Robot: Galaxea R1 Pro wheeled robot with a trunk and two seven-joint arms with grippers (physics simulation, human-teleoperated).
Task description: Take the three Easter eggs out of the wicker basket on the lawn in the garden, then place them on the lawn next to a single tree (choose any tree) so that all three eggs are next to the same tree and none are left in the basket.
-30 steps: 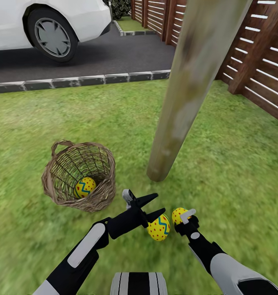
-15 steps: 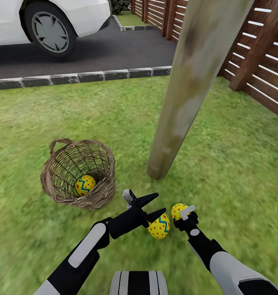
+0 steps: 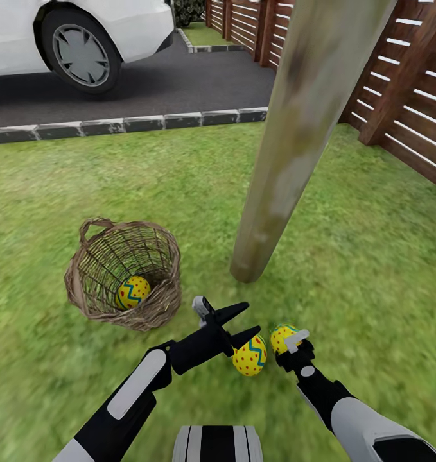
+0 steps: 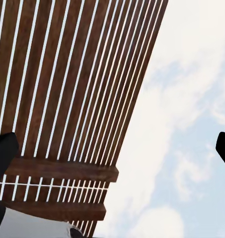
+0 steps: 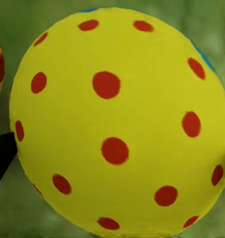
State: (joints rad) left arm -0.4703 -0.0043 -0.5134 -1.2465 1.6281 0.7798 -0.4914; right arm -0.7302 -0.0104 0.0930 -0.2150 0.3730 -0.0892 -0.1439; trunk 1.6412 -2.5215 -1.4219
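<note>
Right end effector (image 3: 288,339) is clamping one Easter egg (image 3: 281,336) low over the lawn (image 3: 372,256) near the tree (image 3: 288,154). Left end effector (image 3: 240,323) is standing wide apart just beside a second egg (image 3: 250,356). A third egg (image 3: 133,292) is lying inside the wicker basket (image 3: 124,276).

a white car (image 3: 83,25) stands on a dark asphalt driveway (image 3: 179,83), one grey-spoked wheel (image 3: 79,54) in view under its wheel arch. a kerb of grey stone blocks (image 3: 128,123) edges the asphalt. a second line of kerb stones (image 3: 185,42) runs back along the far side toward dark foliage (image 3: 189,9). seen from the left wrist, pale blue sky with white clouds (image 4: 187,129) spreads beside the wooden slats.
</note>
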